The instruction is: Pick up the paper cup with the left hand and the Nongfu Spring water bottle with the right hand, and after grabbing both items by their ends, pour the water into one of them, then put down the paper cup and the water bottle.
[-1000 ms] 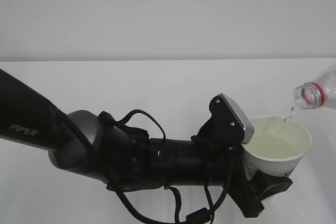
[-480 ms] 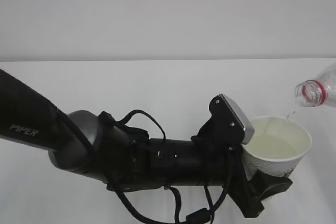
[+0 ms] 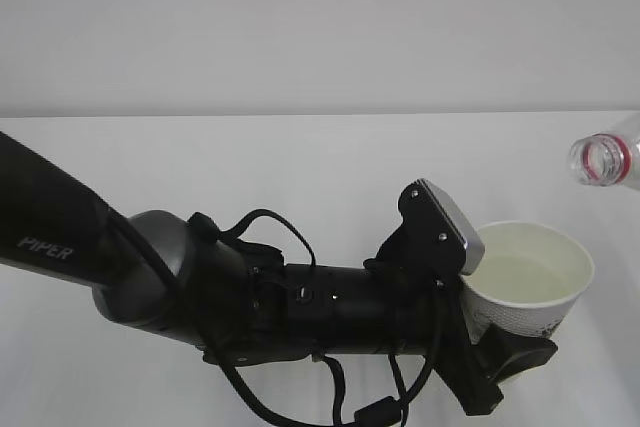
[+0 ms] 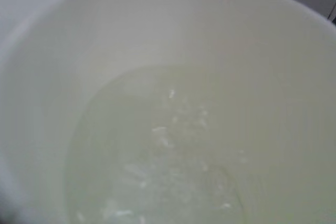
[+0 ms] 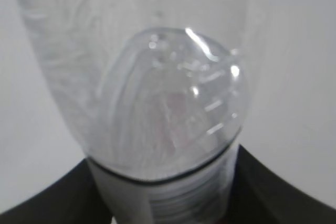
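The stream has stopped — my right hand [image 5: 173, 192], clamped on the clear ribbed bottle [image 3: 610, 159], tips it back; my left hand [image 3: 500, 367] grips the small white paper cup [image 3: 530, 292] holding water [image 3: 515, 277] — next, putting down.

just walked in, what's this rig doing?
A pouring job. The left gripper holds the paper cup from the side, and the cup has water in it. The right gripper holds the Nongfu Spring water bottle; its uncapped mouth hangs above and to the right of the cup. No stream shows between them. Neither item has been set down yet.
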Controlling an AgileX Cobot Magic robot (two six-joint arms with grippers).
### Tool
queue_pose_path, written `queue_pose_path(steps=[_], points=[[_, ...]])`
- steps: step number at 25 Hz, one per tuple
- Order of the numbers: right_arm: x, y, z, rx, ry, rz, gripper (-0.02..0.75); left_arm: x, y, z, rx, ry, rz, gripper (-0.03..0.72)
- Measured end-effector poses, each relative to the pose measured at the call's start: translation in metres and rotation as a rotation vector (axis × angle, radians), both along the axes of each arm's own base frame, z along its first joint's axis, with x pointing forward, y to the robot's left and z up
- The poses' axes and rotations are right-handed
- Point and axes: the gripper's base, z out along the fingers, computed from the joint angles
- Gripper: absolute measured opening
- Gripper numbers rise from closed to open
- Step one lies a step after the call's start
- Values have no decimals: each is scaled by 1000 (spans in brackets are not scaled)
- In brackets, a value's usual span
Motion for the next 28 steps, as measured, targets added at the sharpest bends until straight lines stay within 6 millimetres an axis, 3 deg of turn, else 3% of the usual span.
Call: queue_pose_path(steps=[15,28], points=[[0,-1,0,320,-9,-28,413,0,0,1,-12,-1,-4,546],[0,-1,0,986,-27,-73,413,0,0,1,-11,-1,-4,546]])
